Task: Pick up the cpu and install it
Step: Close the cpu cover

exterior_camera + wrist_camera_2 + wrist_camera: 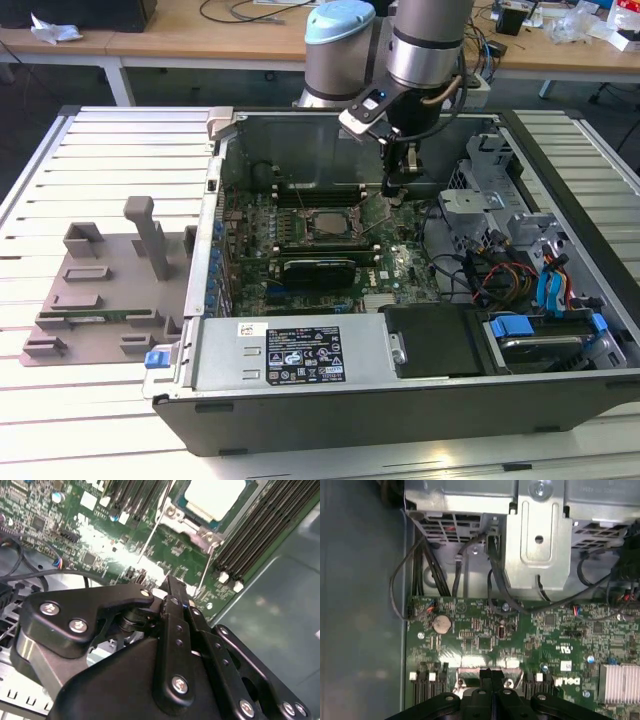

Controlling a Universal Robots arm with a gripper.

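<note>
The tool [392, 188] of a Universal Robots arm hangs inside an open computer case [300, 350] on a slatted bench [100, 150]. Its fingers [171, 587] are pressed together with nothing between them. It hovers low over the green motherboard [400, 265], just beside the processor socket, on the exterior view's right.

The cpu [328, 226] already lies flat in that socket. In the second wrist view its pale metal top [215, 497] sits inside the silvery socket frame [192, 527], between two banks of black memory slots [250, 535].

Two thin wire retention levers [150, 535] slant up from the frame rather than lying flat, and one ends close to the fingertips. Whether the tool touches it cannot be told.

By this showing the pick-up and placement are done, and the work in hand appears to be securing the chip. Locking it would call for a controlled press on a lever wire, clear of the chip and the small board parts crowded around it.

A grey parts fixture [100, 290] rests on the bench, right beside the case.
</note>
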